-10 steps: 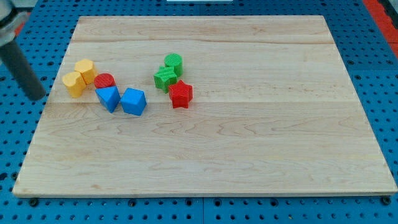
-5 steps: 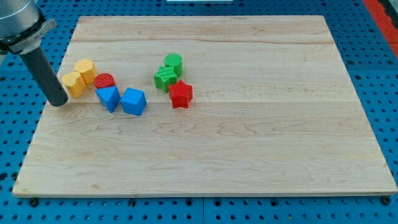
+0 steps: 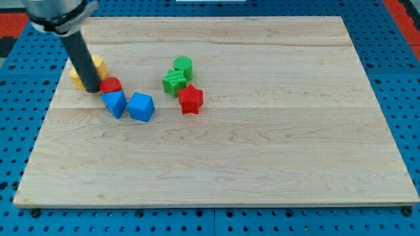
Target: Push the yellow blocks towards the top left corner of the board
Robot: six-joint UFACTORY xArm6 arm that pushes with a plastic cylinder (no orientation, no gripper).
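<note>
Two yellow blocks (image 3: 98,66) sit near the board's left edge, in the upper half, mostly hidden behind my dark rod. My tip (image 3: 92,88) rests at their lower right side, right beside the red cylinder (image 3: 111,84). I cannot tell whether the tip touches the yellow blocks. The wooden board (image 3: 262,144) fills the view.
Two blue blocks (image 3: 115,103) (image 3: 141,107) lie just below the red cylinder. A green cylinder (image 3: 184,64), a green star (image 3: 174,81) and a red star (image 3: 191,99) cluster near the board's middle. Blue pegboard surrounds the board.
My rod has moved from off the board's left edge to the right, onto the board, and now covers most of the yellow blocks. The yellow blocks appear slightly shifted up.
</note>
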